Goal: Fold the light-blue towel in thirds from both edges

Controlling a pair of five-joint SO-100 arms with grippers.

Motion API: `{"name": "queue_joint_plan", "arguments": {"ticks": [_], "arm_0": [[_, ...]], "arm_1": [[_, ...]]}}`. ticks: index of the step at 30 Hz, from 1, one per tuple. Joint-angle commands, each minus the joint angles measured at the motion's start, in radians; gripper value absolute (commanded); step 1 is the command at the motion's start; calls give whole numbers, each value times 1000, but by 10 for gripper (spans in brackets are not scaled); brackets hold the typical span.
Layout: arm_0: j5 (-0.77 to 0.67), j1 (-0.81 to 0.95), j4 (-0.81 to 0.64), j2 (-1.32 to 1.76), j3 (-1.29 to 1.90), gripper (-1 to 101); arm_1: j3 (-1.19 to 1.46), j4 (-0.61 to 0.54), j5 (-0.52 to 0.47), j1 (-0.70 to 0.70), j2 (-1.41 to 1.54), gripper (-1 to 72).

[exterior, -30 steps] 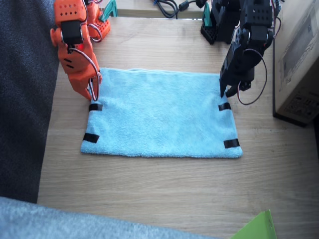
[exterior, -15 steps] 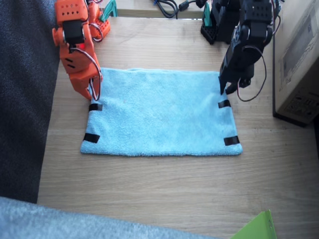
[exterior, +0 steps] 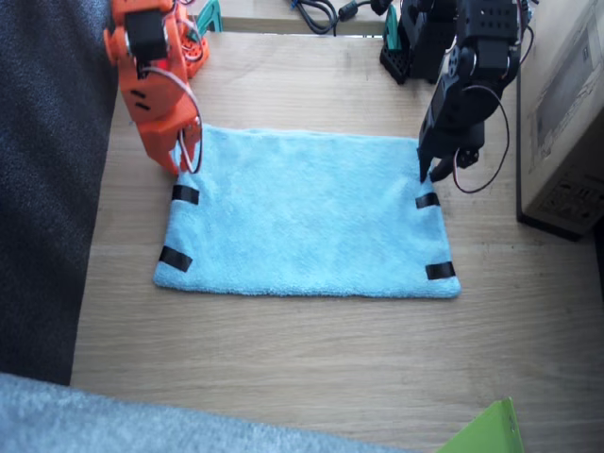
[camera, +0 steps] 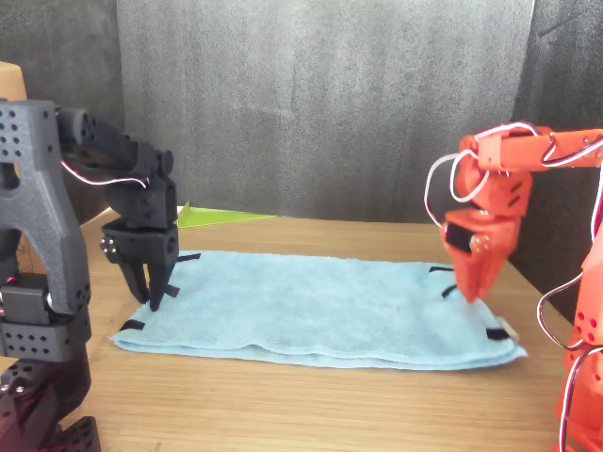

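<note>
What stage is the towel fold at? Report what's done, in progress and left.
Done: nothing folded; the fluffy light-blue terry towel lies nearly flat on the wooden table, black tape strips showing along both short sides.
In progress: the orange right hand and the black left hand each hang over a far corner of the towel; the orange one has gripped the edge and is starting to lift it.
Left: folding both edges inward.

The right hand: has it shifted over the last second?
Yes. The right hand has moved only slightly, staying by the same black tape strip near the light-blue towel's far corner.
</note>
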Motion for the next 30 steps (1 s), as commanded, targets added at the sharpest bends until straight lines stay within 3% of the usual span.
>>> {"name": "queue_joint_plan", "arguments": {"ticks": [1,20,30], "arm_0": [[17,12,8,28,3,-1],[21,6,8,17,-6,-1],[18,5,6,17,-6,-1]], "arm_1": [[-75,52,14,41,28,1],[-603,324,23,264,-212,1],[-762,333,25,364,-344,0]]}}
